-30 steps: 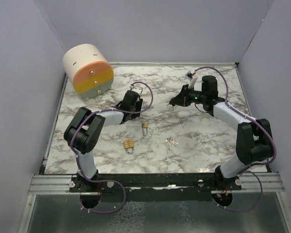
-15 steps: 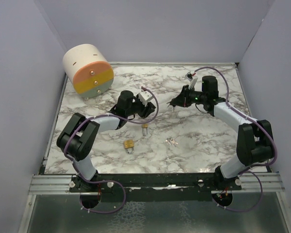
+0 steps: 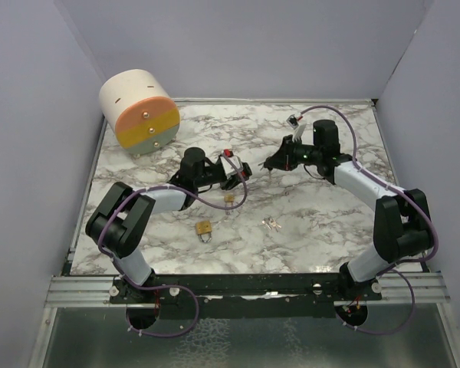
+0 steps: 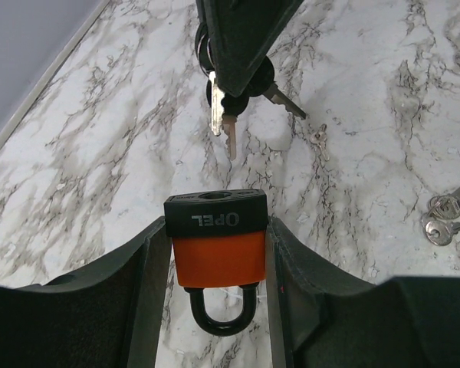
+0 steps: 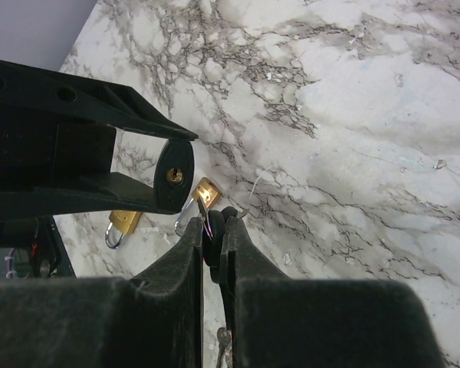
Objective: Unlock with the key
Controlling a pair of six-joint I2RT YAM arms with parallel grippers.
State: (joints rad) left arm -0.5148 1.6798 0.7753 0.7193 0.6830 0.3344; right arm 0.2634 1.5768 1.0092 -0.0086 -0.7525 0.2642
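**Q:** What are the jaws holding?

**A:** The jaws of the left gripper (image 4: 217, 238) are closed on the two sides of an orange padlock with a black cap (image 4: 218, 259). Its black shackle points back toward the wrist, and its keyhole end (image 5: 174, 175) faces outward. The jaws of the right gripper (image 5: 212, 234) are pinched almost together on a bunch of silver keys with black heads (image 4: 215, 107). One blade hangs down and another sticks out sideways.

**Q:** Where do lock and keys sit?

**A:** Both are held above the white marble table (image 3: 330, 222), near its middle. The keys are near the keyhole end but apart from it, and no blade looks lined up with the slot.

**Q:** Which step is this?

**A:** It looks like the approach before insertion. Next, one blade needs turning to point along the keyhole, then going in straight against a firmly held lock.

**Q:** Anything else?

**A:** On the table lie one brass padlock (image 3: 205, 228), a second brass padlock (image 3: 229, 199) and a loose pair of keys (image 3: 272, 223).
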